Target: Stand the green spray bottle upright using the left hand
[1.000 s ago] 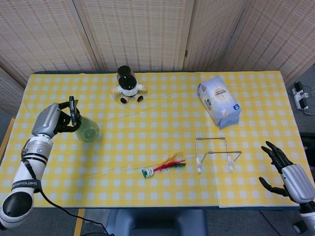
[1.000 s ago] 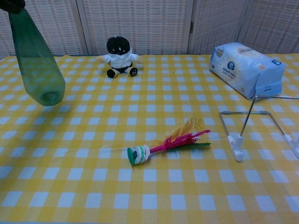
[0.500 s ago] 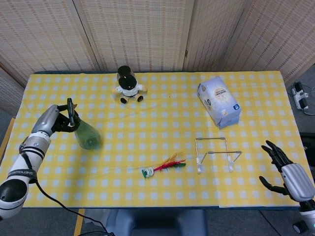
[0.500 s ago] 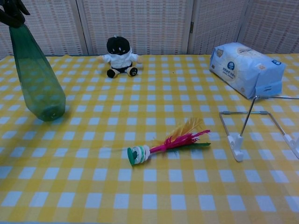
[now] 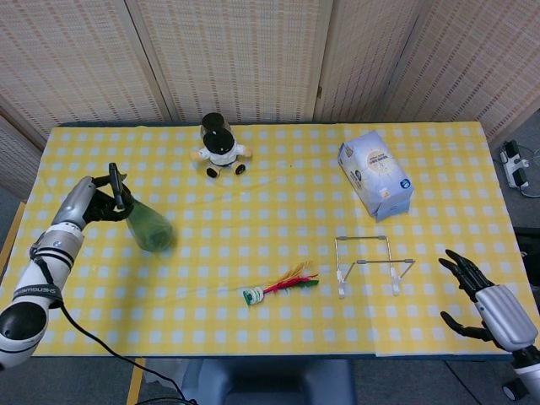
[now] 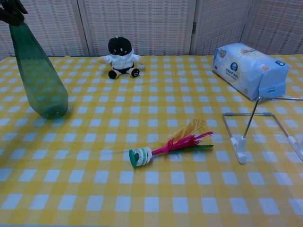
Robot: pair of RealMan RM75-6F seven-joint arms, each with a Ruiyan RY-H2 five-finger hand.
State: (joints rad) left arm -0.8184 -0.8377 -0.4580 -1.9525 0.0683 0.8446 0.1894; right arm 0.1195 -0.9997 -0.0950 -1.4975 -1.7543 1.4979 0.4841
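The green spray bottle (image 5: 147, 226) (image 6: 39, 78) leans on the yellow checked tablecloth at the left, its base touching the cloth and its black top tipped toward the left edge. My left hand (image 5: 103, 202) grips the black spray head; in the chest view only dark fingertips (image 6: 10, 13) show at the top left corner. My right hand (image 5: 488, 297) hovers at the table's near right corner with fingers spread, holding nothing.
A plush doll (image 5: 220, 146) sits at the back middle. A tissue pack (image 5: 375, 175) lies at the back right, a wire stand (image 5: 369, 263) in front of it. A feathered shuttlecock (image 5: 278, 287) lies at the front middle.
The bottle has come down from the air until its base rests on the cloth, and it now stands steeper. My left hand has drawn back toward the left. The right hand shifted slightly.
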